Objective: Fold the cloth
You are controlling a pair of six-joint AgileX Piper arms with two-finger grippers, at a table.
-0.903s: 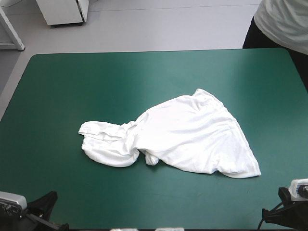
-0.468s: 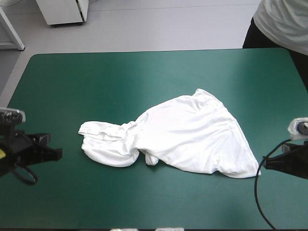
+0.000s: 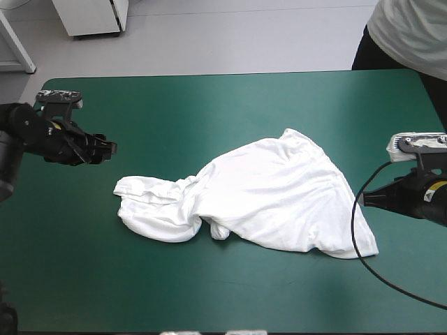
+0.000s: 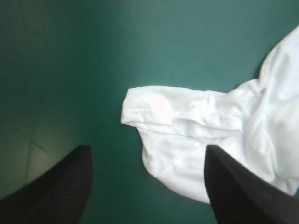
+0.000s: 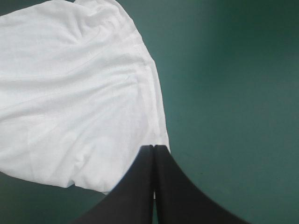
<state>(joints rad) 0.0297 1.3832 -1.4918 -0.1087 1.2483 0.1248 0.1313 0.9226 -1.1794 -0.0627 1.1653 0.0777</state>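
Note:
The white T-shirt [image 3: 265, 202] lies crumpled in the middle of the teal-green table. Its wide body points to the right and a bunched sleeve end [image 3: 143, 195] to the left. My left gripper [image 3: 106, 149] hovers over bare cover, beyond the sleeve end and toward the table's left side. In the left wrist view the left gripper [image 4: 147, 151] stands open, and the sleeve [image 4: 163, 109] lies just ahead of it with nothing held. My right gripper [image 3: 367, 198] is at the shirt's right edge. Seen from the right wrist, the right gripper [image 5: 154, 148] is shut, its tip over the hem corner [image 5: 156, 126].
Bare teal-green cover [image 3: 209, 112] surrounds the shirt on all sides. A person in a white top [image 3: 412, 31] stands at the table's far right corner.
Both arms rose from the near edge. The left swung toward the far left and its fingers opened. The right moved up beside the shirt's right edge. The T-shirt has not moved.

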